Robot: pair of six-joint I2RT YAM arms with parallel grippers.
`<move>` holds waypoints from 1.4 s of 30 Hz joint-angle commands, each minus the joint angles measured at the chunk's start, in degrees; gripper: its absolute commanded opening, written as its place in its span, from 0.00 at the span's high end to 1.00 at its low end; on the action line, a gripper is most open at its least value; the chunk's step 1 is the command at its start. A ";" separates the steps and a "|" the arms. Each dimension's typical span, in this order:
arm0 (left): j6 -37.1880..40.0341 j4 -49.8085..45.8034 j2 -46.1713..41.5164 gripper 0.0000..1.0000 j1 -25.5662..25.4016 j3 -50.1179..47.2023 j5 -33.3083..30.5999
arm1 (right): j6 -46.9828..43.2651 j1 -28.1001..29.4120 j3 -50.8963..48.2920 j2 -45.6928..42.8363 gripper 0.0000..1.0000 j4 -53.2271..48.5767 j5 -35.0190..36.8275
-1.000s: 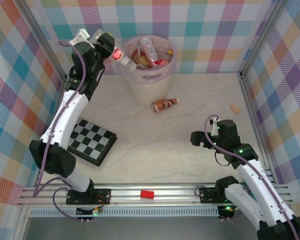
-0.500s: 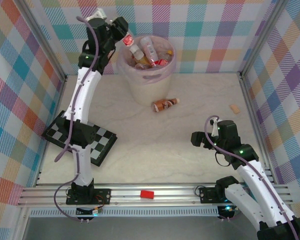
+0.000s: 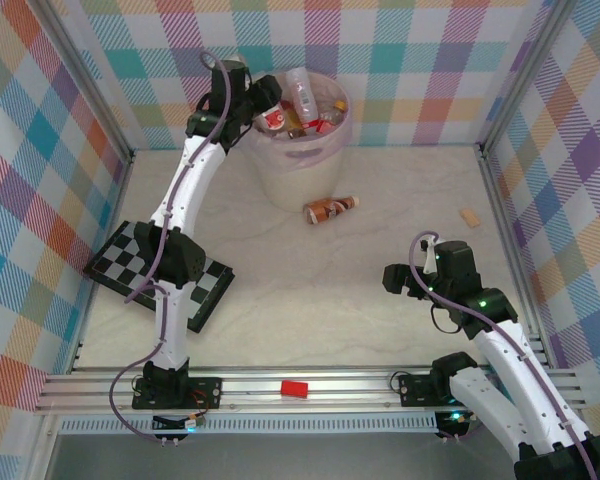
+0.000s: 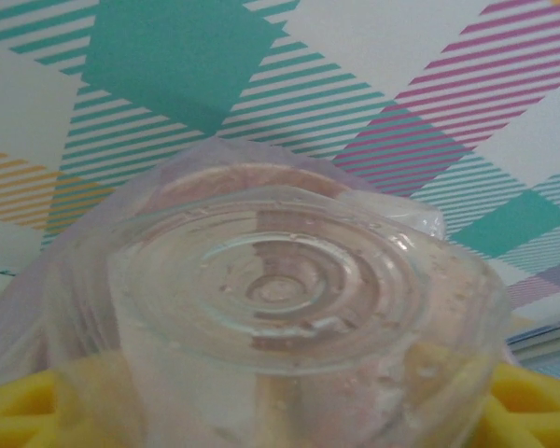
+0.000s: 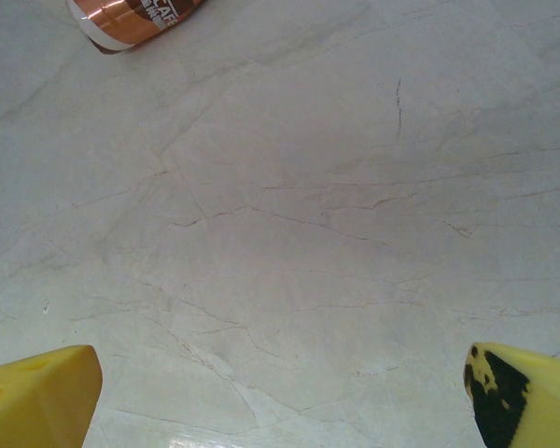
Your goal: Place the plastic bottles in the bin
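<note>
The middle of the table (image 3: 310, 300) is bare, so there is wide room to pass. At the top middle stands the bin (image 3: 300, 175), with bottles (image 3: 302, 95) piled near its rim. A lone bottle (image 3: 330, 209) lies just in front of it. The left arm (image 3: 185, 195) reaches up the left side to the bin's rim. A checkered board (image 3: 212, 285) lies at lower left. A small tan thing (image 3: 469, 217) sits at right.

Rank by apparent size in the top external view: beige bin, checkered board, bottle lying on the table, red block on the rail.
1-2. Round pale beige bin and black-and-white checkered board: too alike to rank; the left arm covers part of the board.
3. Brown-labelled plastic bottle.
4. Small red block.
</note>
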 commanded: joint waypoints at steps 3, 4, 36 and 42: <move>4.76 -0.68 -2.53 0.19 -0.50 -1.72 -0.50 | -0.44 -0.18 0.46 -0.37 0.01 -0.16 0.37; 5.17 0.14 -3.45 0.19 -0.50 -2.21 -0.63 | -0.42 -0.15 0.48 -0.34 0.01 -0.26 0.36; 13.26 -3.55 2.33 0.69 -2.46 1.05 2.54 | 1.64 -0.07 -1.03 1.02 0.01 2.83 -2.57; 16.65 -5.35 2.67 0.72 -3.99 -0.04 3.91 | 2.34 -0.12 -1.21 2.27 0.01 4.23 -3.69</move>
